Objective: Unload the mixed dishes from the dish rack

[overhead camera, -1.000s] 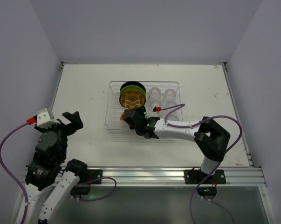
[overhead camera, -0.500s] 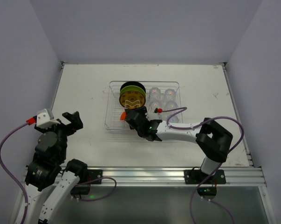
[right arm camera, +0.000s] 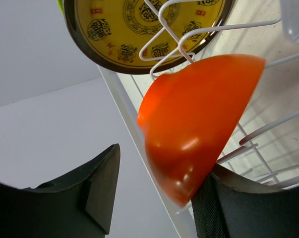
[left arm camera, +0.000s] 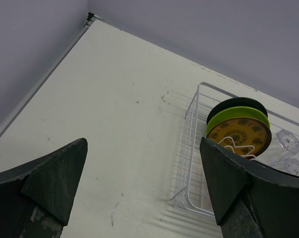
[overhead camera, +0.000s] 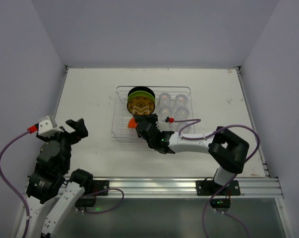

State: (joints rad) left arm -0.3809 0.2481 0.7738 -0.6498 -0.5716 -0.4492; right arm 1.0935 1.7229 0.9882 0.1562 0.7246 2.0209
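Note:
The dish rack (overhead camera: 154, 88) sits mid-table. In it stand a lime-green plate (overhead camera: 139, 92) and a patterned yellow plate (overhead camera: 141, 105), with clear cups (overhead camera: 181, 99) to their right. A small orange bowl (overhead camera: 132, 121) leans tilted at the rack's front left. My right gripper (overhead camera: 142, 125) is right at it. In the right wrist view the bowl (right arm camera: 199, 124) lies between the parted fingers, against the right finger (right arm camera: 228, 208) and apart from the left one. My left gripper (left arm camera: 142, 188) hangs wide open and holds nothing, well left of the rack (left arm camera: 189, 163).
White wire ribs (right arm camera: 164, 29) cross in front of the yellow plate (right arm camera: 114, 29) just above the bowl. The orange bowl lies between my right fingers. Bare tabletop (overhead camera: 89, 109) lies left of the rack, and side walls close in the table.
My right gripper has risen a little and turned at the rack's front left and its jaws have widened slightly around the orange bowl. The left arm has not moved.

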